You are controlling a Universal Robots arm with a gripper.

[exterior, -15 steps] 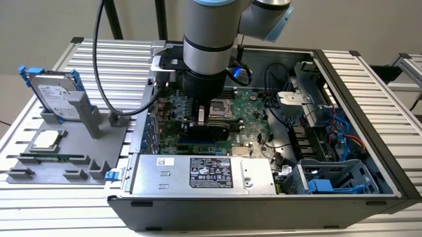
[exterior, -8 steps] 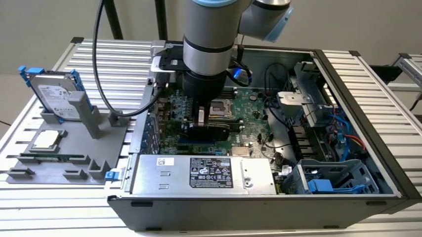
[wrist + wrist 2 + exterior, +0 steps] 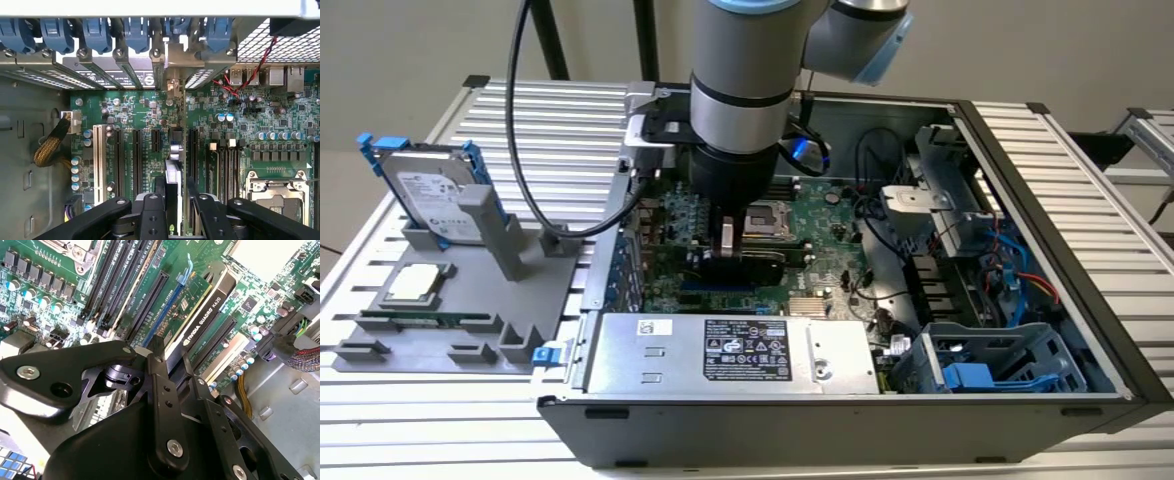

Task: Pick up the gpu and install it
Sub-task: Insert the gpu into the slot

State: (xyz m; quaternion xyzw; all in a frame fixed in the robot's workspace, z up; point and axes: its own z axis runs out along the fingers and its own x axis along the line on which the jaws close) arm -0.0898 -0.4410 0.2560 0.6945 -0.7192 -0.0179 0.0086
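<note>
Green circuit board and a black cooler edge marked the gpu [image 3: 202,322], which we saw standing on edge over the motherboard [image 3: 45,300] inside the open computer case [image 3: 1067,250]. In the second wrist view it stood in line with a long blue slot [image 3: 161,315], among the black expansion slots [image 3: 150,302]; we could not tell whether it was fully seated. In the first wrist view the card [image 3: 173,185] ran edge-on toward the row of rear bracket openings with blue clips [image 3: 135,35] along the case's back edge.

We saw the gripper [image 3: 173,197] clenched on the gpu, its black fingers [image 3: 152,215] pressing the card's 2 faces. In the exterior view the arm [image 3: 740,90] reached straight down into the case, and the gripper [image 3: 736,245] sat low over the board with the card [image 3: 747,270] below it, near the processor socket [image 3: 771,213].

We noted the power supply [image 3: 734,352] along the case's front edge and a blue drive cage [image 3: 987,365] at its front corner, toward the exterior view's right. Outside the case, on the slatted table [image 3: 520,110], a grey fixture tray [image 3: 440,350] held a silver hard drive with blue rails [image 3: 434,195] upright at its far edge, a processor chip [image 3: 416,285] lying flat, and a narrow green memory stick [image 3: 424,320] near its front edge.
</note>
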